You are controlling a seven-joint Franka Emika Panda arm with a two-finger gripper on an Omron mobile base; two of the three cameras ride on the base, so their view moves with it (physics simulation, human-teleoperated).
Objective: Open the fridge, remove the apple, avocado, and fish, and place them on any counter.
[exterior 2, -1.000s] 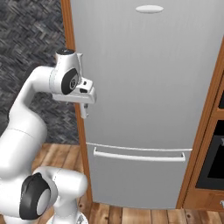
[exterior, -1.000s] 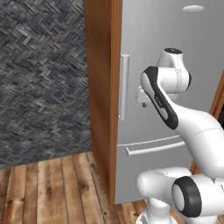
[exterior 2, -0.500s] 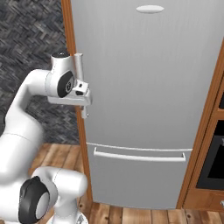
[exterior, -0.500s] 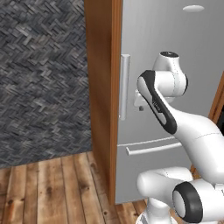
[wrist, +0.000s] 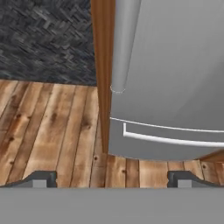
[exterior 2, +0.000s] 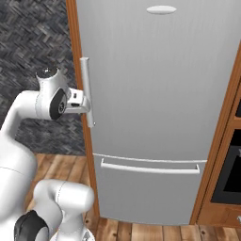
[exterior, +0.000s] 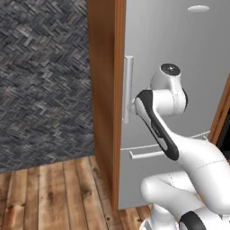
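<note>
Dark herringbone tiles (exterior: 40,76) and a plank floor (wrist: 48,127) frame the spot where the robot has parked, squarely facing the fridge (exterior 2: 155,94), which fills the niche between orange-brown panels (exterior: 105,90). Its door is shut, so the apple, avocado and fish, if they are inside, cannot be seen, and no counter is in sight from this position.

The bar handle (exterior 2: 86,92) runs down the door's left edge, next to the panel, which suggests the door hinges on the right and swings out from this side. Below it, a horizontal rail (exterior 2: 148,168) marks the lower drawer.

The gripper (exterior 2: 81,102) sits level with the lower half of the bar, just beside it. In the hand view its fingertips (wrist: 41,178) are spread wide with the bar hanging ahead of them, nothing pinched. That pose looks chosen to straddle the bar before closing and pulling; opening is judged not yet begun.
</note>
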